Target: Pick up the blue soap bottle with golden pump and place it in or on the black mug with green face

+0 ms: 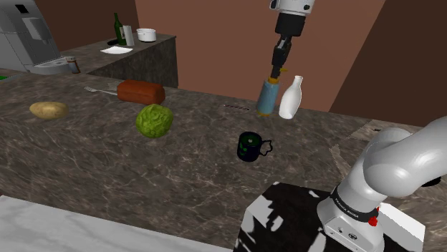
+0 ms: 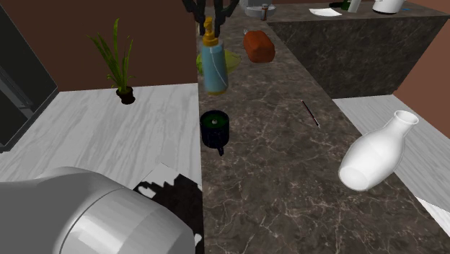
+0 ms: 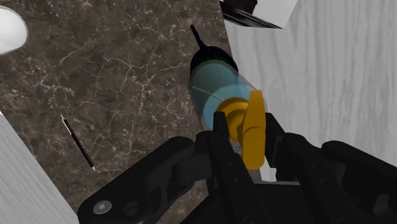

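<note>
I am carrying the soap bottle (image 1: pixel 268 97) over to the mug (image 1: pixel 249 147). My pincer (image 1: pixel 276 70) is pinching the bottle by the thin neck of its golden pump, with one finger on each side. The bottle is hanging in the air under my pincer, up off the counter (image 1: pixel 107 165), and it is leaning a little.

The mug is standing on the counter, close to the edge by my stand (image 1: pixel 286 215). Looking down along my fingers, I am seeing the mug's dark round mouth just past the bottle's bottom. So I think I am nearly right above it.

Next, I think I need to go down slowly and straight, so the bottle's bottom goes into the mug. Then I can let go. The bottle looks almost as wide as the mug's mouth, so I must aim well.

The bottle is round and light blue. Its pump is golden, with a spout sticking out to one side.
</note>
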`<state>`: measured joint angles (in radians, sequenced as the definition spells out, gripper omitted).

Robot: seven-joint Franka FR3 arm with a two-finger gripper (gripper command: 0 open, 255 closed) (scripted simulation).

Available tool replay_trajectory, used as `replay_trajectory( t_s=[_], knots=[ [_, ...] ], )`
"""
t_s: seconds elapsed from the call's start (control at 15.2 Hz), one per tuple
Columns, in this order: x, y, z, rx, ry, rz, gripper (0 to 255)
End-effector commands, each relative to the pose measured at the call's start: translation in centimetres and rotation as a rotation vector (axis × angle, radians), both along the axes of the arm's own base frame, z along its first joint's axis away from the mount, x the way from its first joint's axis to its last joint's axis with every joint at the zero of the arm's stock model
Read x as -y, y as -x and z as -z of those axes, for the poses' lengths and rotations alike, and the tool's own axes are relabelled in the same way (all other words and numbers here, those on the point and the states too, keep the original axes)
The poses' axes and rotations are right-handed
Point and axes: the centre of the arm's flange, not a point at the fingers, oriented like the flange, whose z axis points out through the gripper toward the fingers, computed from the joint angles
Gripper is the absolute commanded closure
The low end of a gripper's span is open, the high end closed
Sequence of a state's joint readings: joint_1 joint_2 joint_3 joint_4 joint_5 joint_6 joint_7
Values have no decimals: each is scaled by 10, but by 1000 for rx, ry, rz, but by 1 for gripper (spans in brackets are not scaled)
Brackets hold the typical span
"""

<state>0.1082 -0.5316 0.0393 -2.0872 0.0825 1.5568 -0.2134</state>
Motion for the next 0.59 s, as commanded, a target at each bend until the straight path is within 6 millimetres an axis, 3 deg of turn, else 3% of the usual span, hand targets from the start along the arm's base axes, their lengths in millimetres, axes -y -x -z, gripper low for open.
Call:
replay_trajectory(
  t_s=[0.0,0.53],
  knots=[
    [-2,0,10,0,0,0,255],
    [-2,0,52,0,0,0,255]
  ],
)
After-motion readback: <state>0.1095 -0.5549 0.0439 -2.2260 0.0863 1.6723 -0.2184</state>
